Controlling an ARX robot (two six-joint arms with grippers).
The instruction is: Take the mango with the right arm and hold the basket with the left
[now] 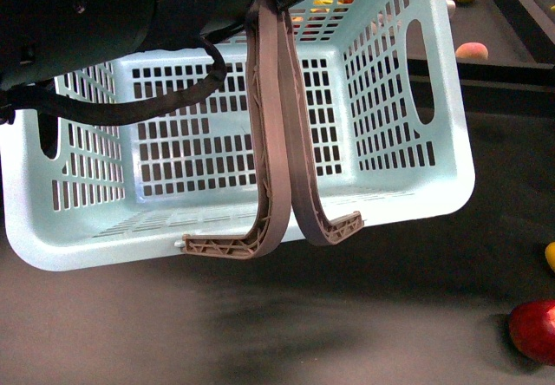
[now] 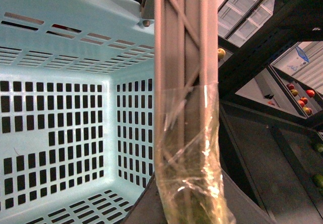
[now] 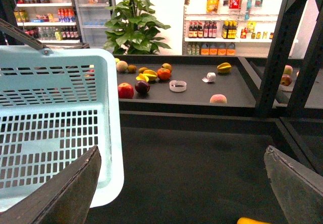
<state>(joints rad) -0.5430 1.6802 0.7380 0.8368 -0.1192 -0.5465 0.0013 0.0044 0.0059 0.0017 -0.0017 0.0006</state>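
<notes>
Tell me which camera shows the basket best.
The front view: nearly the whole basket shows, with the left gripper clamped on its near rim. The left wrist view shows only its inside; the right wrist view, one corner.

A red apple (image 1: 533,331) lies on the dark table (image 1: 347,316), near right. On the far counter (image 3: 192,95) rest a peach (image 3: 218,99), a tape ring (image 3: 177,86) and a second red apple (image 3: 125,90), well apart. A leafy plant (image 3: 135,24) stands behind the counter.
</notes>
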